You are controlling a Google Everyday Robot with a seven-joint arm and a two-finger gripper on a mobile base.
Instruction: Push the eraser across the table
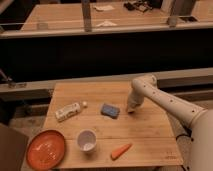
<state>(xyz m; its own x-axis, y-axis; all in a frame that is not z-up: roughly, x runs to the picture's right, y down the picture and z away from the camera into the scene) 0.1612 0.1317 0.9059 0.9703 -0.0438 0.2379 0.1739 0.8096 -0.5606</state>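
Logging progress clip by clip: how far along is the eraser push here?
Done: the approach; the gripper is low over the table, close beside the blue eraser, on the side away from the white bottle. In hand: lining up for contact; I cannot tell if they touch. Left: the push itself; the eraser lies near the table's middle.

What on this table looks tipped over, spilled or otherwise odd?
Only the white bottle stands out: it lies on its side near the left edge of the table. No spill shows. The gripper sits low beside the blue eraser.
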